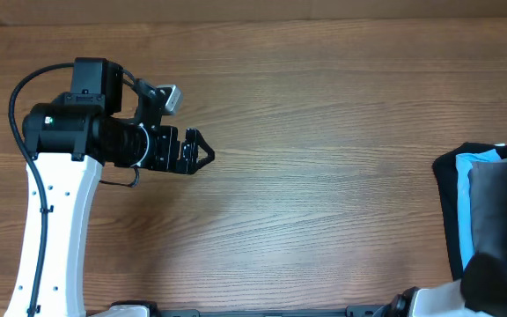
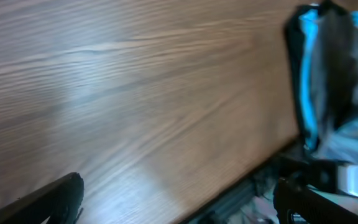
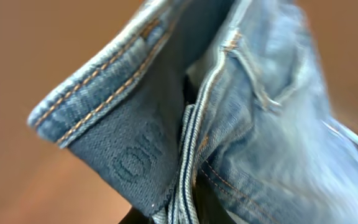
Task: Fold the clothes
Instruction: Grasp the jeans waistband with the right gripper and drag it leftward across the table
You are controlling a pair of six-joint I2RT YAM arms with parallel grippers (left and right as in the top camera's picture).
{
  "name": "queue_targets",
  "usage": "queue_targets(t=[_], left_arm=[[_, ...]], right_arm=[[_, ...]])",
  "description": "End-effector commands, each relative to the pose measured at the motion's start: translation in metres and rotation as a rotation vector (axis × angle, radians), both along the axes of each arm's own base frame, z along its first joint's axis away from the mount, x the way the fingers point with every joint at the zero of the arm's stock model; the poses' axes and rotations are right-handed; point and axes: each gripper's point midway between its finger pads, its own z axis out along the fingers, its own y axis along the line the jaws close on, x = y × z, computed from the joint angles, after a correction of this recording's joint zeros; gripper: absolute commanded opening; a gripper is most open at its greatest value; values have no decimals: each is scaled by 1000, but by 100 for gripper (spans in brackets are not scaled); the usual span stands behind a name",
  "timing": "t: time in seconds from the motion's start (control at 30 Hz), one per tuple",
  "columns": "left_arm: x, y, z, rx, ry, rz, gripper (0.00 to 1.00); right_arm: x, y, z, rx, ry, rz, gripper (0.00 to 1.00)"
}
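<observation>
The light blue denim jeans fill the right wrist view, with the folded waistband, orange stitching and a seam bunched close to the camera. My right gripper is almost hidden under the cloth and appears shut on the jeans, held above the wooden table. Only a blurred part of the right arm shows in the overhead view, at the bottom right. My left gripper is open and empty over the left of the table. Its fingers are wide apart in the left wrist view.
A pile of black, pale cyan and grey garments lies at the table's right edge. It also shows in the left wrist view. The table's front edge runs beside the left gripper's view.
</observation>
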Motion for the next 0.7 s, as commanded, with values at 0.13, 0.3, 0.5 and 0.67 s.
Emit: queue_targets(t=[0.13,0.3,0.5,0.67], left_arm=[[7,17,88,-52,-239,19,100],[2,54,154,32,-435,145,100],[-21,73,221,114,-668,230,100],[-40,75,254,157,-798,265,100]], right_arm=[[-7,153,118,-5,-368,530,4],[6,247,104,93,-335,774,4],[19,386,47,195,-166,1076,4],[-5,497,-9,199,-9,1299,45]])
